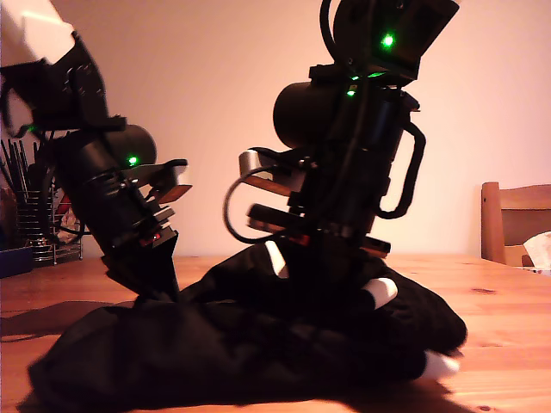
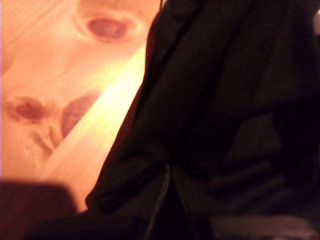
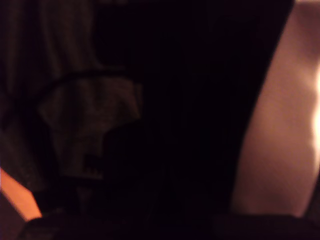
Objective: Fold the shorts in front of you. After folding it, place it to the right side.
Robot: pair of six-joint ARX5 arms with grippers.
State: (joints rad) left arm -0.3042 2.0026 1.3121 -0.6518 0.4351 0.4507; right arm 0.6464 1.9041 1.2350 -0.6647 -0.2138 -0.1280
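We see both arms pressed into the shorts [image 1: 258,344] heaped on the table [image 1: 508,318], but cannot tell either pincer's opening.

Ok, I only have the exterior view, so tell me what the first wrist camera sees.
Observer: An edge of the shorts lying on bare table, with dark knots in the wood beside it.
Operator: Now give me the second wrist view.
Observer: Nearly all dark fabric, but a pale patch shows in it, with a thin dark line, cord-like, curving over the patch.
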